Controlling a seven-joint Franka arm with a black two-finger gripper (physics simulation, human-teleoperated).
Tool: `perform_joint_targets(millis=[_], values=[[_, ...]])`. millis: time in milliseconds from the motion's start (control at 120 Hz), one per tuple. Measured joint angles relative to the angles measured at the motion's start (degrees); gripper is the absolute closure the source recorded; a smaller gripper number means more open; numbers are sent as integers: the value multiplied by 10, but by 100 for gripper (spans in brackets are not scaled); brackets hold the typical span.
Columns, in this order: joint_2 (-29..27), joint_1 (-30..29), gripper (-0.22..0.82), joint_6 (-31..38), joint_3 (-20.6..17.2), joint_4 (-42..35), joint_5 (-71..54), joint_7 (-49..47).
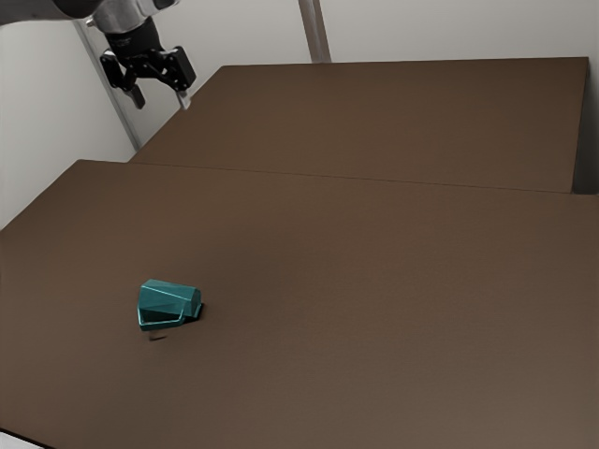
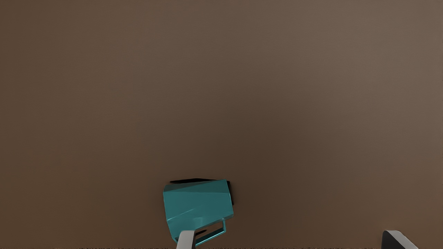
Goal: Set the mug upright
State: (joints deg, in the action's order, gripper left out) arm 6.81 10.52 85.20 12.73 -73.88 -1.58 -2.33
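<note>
High at the exterior view's upper left, the black gripper [image 1: 162, 101] hangs well above the table, its fingers apart with nothing between them. A teal faceted mug [image 1: 168, 304] lies on its side on the brown table, toward the exterior view's lower left. From the hand's camera, the gripper [image 2: 288, 238] has its two fingertips wide apart, and the mug [image 2: 199, 204] is below, near one of them. That fingertip covers a little of the mug by its handle [image 2: 211, 238]. A gap of height separates mug and gripper.
The brown table [image 1: 356, 309] extends far toward the exterior view's right, with a seam across it. Behind stand pale walls with a grey vertical strip [image 1: 314, 30]. One table corner shows at the exterior view's lower left.
</note>
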Motion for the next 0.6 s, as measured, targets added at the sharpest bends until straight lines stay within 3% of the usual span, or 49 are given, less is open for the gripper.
perform_joint_targets(millis=[108, 267, 417, 600], values=[[-17, 17, 2, -3, 3, -10, 1, 1], [-55, 33, 2, 29, 28, -139, 63, 3], [-83, 4, 2, 105, 60, -291, 177, 35], [-83, -84, 2, 162, 122, -382, 282, 107]])
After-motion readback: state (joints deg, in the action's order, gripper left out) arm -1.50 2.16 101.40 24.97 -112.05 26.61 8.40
